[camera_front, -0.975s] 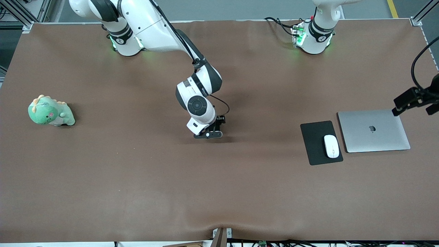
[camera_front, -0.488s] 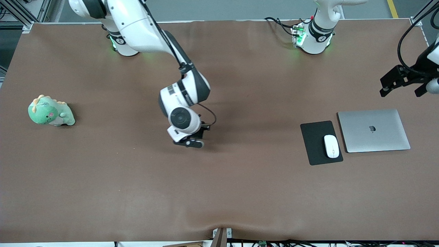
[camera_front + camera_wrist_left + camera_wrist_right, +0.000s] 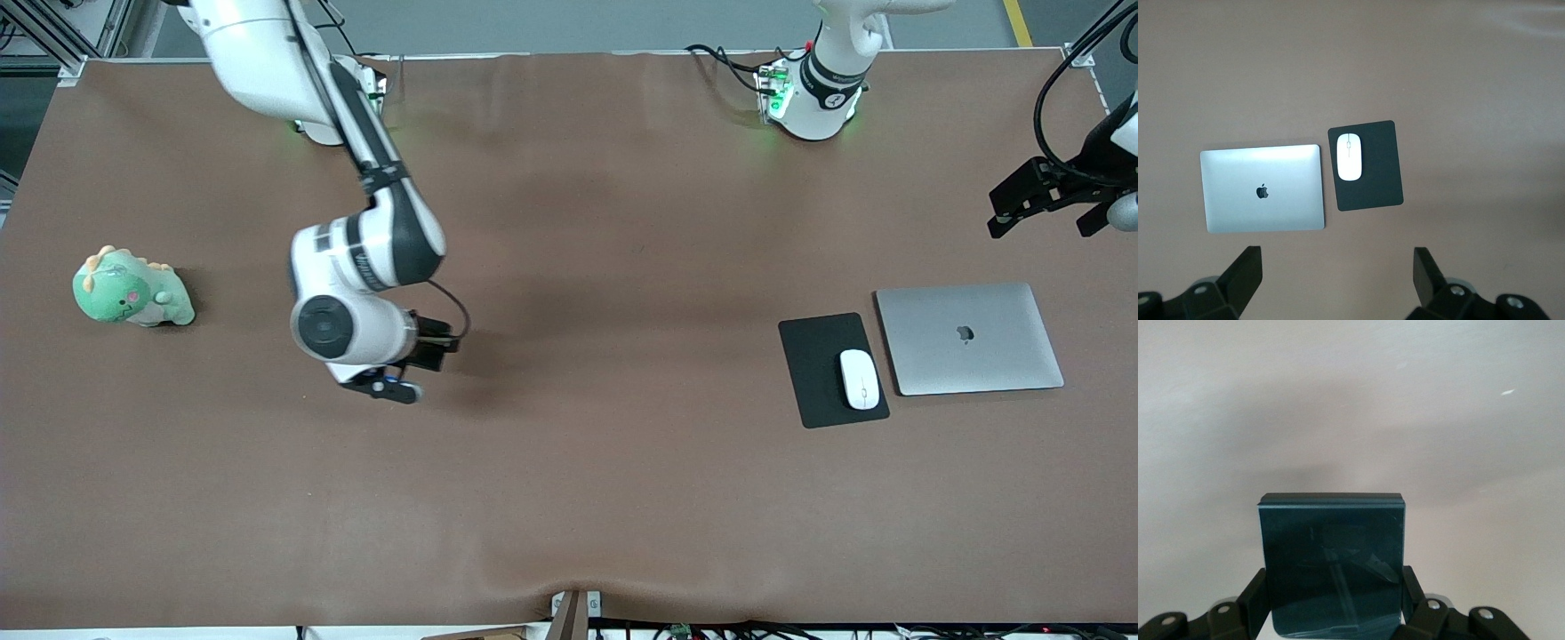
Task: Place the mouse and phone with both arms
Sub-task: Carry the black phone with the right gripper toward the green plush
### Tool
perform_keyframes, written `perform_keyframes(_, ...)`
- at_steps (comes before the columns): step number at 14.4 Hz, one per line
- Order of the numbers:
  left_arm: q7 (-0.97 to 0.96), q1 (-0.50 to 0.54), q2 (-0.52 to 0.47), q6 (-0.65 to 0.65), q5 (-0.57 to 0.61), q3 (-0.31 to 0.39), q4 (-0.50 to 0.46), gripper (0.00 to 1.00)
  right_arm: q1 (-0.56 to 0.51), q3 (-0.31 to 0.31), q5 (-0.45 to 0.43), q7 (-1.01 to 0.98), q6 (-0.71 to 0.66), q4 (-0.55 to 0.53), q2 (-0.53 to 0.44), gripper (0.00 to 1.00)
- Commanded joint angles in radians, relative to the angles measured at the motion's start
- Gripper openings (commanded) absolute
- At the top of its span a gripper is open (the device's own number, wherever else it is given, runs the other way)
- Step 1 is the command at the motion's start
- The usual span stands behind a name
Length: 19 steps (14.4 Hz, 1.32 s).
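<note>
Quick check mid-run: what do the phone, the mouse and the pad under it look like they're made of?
Phone: looks like glossy glass, dark, mirror-like reflections on its face. Mouse: probably smooth glossy white plastic, thin grey centre line. Mouse pad: matte black with no shine, likely fabric or rubber; can't tell which.

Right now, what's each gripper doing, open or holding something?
Left gripper: open, holding nothing, above the laptop.
Right gripper: shut on the phone.

Brown cloth-covered table (image 3: 569, 498). Green plush dinosaur (image 3: 132, 289) near the edge at the right arm's end. Toward the left arm's end, black mouse pad (image 3: 822, 364) just beside closed silver laptop (image 3: 969, 339). Both arm bases stand along the edge farthest from the front camera.
</note>
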Motion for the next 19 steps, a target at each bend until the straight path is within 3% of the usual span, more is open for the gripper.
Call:
perform_keyframes(1, 0.005, 0.011, -0.015, 0.001, -0.012, 0.008, -0.012, 1.00, -0.014, -0.027, -0.054, -0.048, 0.007, -0.090, -0.077, 0.00)
perform_keyframes(5, 0.005, 0.017, -0.011, 0.013, -0.012, 0.008, -0.017, 1.00, -0.018, -0.093, -0.076, -0.150, 0.019, -0.159, -0.109, 0.00)
perform_keyframes(10, 0.005, 0.019, -0.011, 0.013, -0.014, 0.008, -0.017, 1.00, -0.027, -0.206, -0.076, -0.377, 0.235, -0.383, -0.166, 0.00)
perform_keyframes(13, 0.005, 0.019, -0.011, 0.013, -0.014, 0.007, -0.017, 1.00, -0.088, -0.216, -0.076, -0.486, 0.332, -0.456, -0.168, 0.00)
perform_keyframes(19, 0.008, 0.017, -0.020, -0.002, -0.021, 0.005, -0.025, 1.00, -0.246, -0.216, -0.071, -0.735, 0.349, -0.513, -0.177, 0.00)
